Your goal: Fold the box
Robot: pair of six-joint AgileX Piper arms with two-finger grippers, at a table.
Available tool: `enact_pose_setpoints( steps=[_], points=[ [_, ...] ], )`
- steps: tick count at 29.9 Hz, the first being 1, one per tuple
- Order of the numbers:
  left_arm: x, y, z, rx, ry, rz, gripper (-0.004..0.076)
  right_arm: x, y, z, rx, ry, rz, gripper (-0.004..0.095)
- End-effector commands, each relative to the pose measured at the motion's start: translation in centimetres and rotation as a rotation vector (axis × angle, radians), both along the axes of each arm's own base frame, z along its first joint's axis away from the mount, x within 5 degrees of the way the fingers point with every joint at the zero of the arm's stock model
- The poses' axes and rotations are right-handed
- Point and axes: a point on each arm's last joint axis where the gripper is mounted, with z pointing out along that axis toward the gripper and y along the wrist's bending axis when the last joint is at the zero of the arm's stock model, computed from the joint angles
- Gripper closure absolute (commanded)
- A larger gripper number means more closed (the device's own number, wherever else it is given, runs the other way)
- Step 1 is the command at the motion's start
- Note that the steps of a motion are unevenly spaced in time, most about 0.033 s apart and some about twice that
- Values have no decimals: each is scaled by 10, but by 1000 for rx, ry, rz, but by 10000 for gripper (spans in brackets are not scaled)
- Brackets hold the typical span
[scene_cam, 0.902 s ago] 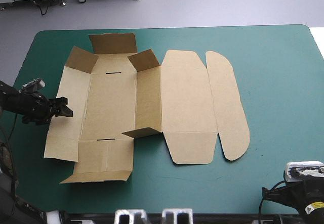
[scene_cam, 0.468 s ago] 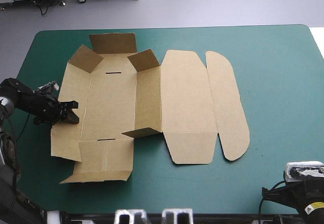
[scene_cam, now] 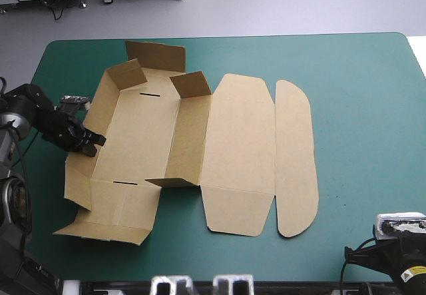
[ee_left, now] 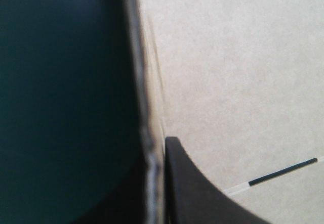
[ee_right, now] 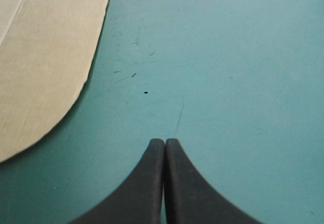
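Note:
The brown box [scene_cam: 140, 132] lies opened out on the left half of the table. Its lid panel [scene_cam: 236, 148] and rounded flap [scene_cam: 296, 155] are flat. The far end flaps [scene_cam: 156, 55] stand up. My left gripper [scene_cam: 90, 142] is shut on the box's left side wall [scene_cam: 78, 175], which is lifted off the cover. In the left wrist view the wall's edge [ee_left: 147, 133] runs between the black fingers [ee_left: 202, 198], with a slot [ee_left: 283, 172] in the base to the right. My right gripper [ee_right: 164, 142] is shut and empty near the front right corner, with the rounded flap [ee_right: 45, 57] ahead and to one side.
The table's left edge [scene_cam: 33, 82] runs close behind my left gripper. Teal-green cover [ee_right: 228, 72] lies under and ahead of the right gripper.
The left gripper moved in over the box's left wall and shut on it. The wall has risen, and the whole sheet has turned and slid a little to the left.

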Motion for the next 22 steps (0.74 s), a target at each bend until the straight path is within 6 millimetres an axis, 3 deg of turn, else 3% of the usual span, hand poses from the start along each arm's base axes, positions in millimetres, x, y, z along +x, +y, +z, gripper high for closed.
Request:
enact_pose_setpoints(
  steps=[1,11,22],
  points=[
    [7,-33,38,75,-144,-146,734,3,0,10,-1,-68,4,928],
    [35,-122,85,236,-597,-522,734,3,0,10,1,-68,4,928],
    [31,-204,128,357,-1021,-892,734,3,0,10,1,-68,4,928]
  ],
)
